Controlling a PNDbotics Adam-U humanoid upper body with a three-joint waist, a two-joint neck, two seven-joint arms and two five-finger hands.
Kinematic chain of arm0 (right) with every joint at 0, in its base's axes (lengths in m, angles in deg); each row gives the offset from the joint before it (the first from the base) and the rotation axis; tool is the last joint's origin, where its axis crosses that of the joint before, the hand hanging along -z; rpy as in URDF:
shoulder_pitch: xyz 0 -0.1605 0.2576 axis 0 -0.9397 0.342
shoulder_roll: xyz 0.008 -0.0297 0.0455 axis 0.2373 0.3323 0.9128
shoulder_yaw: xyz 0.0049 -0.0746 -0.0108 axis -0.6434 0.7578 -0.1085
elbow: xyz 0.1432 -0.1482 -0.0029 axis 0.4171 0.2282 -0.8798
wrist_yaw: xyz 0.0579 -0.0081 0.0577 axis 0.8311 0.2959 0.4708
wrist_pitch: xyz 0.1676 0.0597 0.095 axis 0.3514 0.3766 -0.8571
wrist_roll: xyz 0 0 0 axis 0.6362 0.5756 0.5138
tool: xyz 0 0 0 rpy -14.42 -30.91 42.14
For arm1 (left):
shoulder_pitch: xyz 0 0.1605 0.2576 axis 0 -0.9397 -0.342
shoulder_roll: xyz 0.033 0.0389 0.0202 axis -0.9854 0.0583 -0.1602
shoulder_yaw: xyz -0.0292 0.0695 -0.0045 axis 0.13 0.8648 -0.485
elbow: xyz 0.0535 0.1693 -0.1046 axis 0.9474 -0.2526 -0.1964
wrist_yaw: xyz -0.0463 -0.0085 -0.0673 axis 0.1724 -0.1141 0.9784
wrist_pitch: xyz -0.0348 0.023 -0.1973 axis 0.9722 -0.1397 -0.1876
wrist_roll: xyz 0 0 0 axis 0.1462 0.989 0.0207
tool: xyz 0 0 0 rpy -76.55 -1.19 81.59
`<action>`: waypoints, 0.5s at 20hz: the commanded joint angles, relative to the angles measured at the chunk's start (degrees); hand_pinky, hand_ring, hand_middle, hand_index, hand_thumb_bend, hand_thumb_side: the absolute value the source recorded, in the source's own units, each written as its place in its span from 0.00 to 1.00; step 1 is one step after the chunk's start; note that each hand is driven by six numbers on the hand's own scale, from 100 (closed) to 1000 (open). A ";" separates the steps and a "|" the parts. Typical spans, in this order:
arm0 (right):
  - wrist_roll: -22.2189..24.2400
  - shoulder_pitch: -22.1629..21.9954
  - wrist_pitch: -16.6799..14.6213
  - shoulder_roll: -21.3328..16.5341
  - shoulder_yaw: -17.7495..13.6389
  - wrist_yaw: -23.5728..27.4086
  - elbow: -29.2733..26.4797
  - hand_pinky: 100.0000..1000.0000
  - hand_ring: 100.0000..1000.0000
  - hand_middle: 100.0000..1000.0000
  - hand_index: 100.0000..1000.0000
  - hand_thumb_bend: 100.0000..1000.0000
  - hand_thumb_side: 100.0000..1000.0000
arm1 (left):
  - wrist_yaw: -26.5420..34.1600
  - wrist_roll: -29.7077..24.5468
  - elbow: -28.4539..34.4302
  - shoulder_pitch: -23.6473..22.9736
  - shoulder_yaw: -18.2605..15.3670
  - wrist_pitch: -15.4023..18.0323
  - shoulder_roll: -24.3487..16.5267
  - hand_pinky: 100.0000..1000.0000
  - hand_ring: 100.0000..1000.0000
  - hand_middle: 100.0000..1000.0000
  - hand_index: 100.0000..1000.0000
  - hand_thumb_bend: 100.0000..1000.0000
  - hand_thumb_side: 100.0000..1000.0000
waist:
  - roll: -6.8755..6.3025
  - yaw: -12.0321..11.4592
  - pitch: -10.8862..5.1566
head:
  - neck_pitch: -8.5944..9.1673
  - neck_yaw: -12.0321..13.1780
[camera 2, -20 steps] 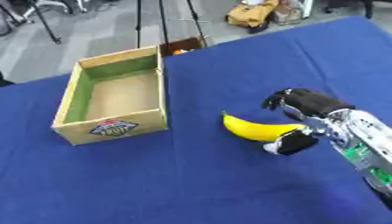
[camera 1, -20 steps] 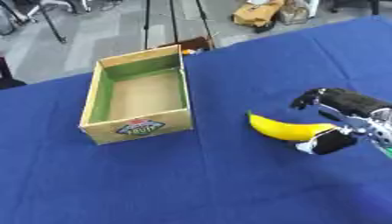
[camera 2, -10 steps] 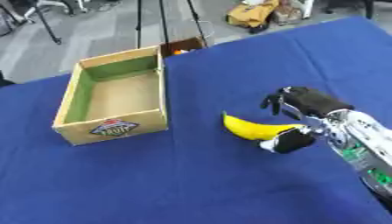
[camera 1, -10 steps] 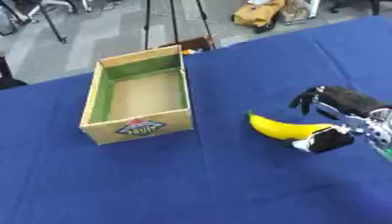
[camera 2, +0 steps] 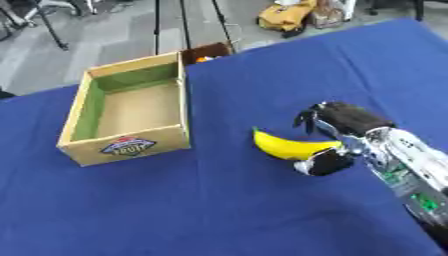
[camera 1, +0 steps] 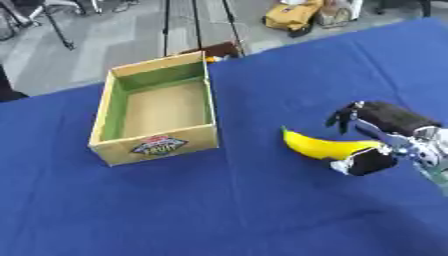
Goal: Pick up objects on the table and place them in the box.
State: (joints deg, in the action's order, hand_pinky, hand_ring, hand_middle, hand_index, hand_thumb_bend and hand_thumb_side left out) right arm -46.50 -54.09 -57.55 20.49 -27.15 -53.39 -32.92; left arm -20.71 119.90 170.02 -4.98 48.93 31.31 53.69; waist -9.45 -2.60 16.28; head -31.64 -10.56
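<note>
Black right hand [camera 2: 339, 131]: enters from the right edge of the counter, its fingers arched over the far side of a banana and its thumb [camera 2: 320, 162] set against the near side of the fruit's right end; the banana sits between them, though whether the fingers have closed on it cannot be told.
Right forearm [camera 2: 409, 170]: silver and black, runs from the hand down toward the lower right corner, with a green part showing near the edge.
Left hand: appears in neither eye view.
Banana [camera 1: 324, 147]: yellow, lying on the blue cloth, its pointed tip toward the box and its other end under the hand; it rests on the counter, not lifted.
Box [camera 1: 156, 107]: open cardboard box with green inner walls and a brown floor, standing well to the left of the banana; a printed label [camera 1: 157, 145] faces the robot on the near wall. Nothing shows inside it.
Counter [camera 1: 219, 210]: covered in a blue cloth that fills most of both views.
Beyond the far edge: a grey floor, a small dark crate [camera 2: 206, 52] with something orange in it just behind the box, and a yellow bag [camera 1: 293, 14] farther back.
</note>
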 commanded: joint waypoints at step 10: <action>-1.02 1.02 0.43 -0.28 0.35 0.97 1.86 0.64 0.90 0.51 0.77 0.38 0.34 | 0.27 -0.51 1.15 0.24 -0.27 0.09 -1.18 0.30 0.71 0.82 0.87 0.04 0.98 | 0.37 -0.33 -0.76 | 0.71 -0.74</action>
State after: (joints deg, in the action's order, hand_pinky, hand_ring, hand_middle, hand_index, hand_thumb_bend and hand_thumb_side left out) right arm -47.08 -54.03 -57.21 21.00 -26.50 -52.84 -30.79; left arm -20.57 119.61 170.02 -4.98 48.94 31.42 53.69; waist -9.46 -2.84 16.28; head -31.62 -11.20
